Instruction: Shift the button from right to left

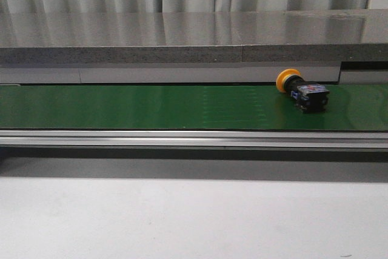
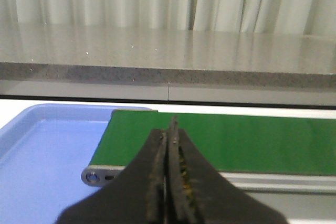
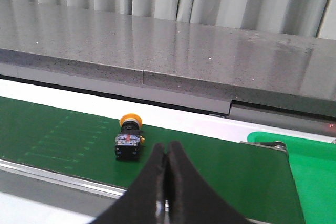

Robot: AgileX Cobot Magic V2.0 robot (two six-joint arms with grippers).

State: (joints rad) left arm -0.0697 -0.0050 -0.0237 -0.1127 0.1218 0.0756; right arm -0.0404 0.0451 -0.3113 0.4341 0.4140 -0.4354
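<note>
The button (image 1: 303,90) lies on its side on the green conveyor belt (image 1: 151,107), at the belt's right part, its orange-yellow cap toward the back. In the right wrist view the button (image 3: 129,137) lies on the belt just beyond my right gripper (image 3: 168,148), which is shut and empty. My left gripper (image 2: 169,129) is shut and empty, over the left end of the belt (image 2: 252,142). No button shows in the left wrist view. Neither gripper shows in the front view.
A blue tray (image 2: 42,150) stands at the belt's left end. A green tray (image 3: 315,177) stands at the belt's right end. A grey stone ledge (image 1: 182,37) runs behind the belt. A metal rail (image 1: 182,139) edges the belt's front.
</note>
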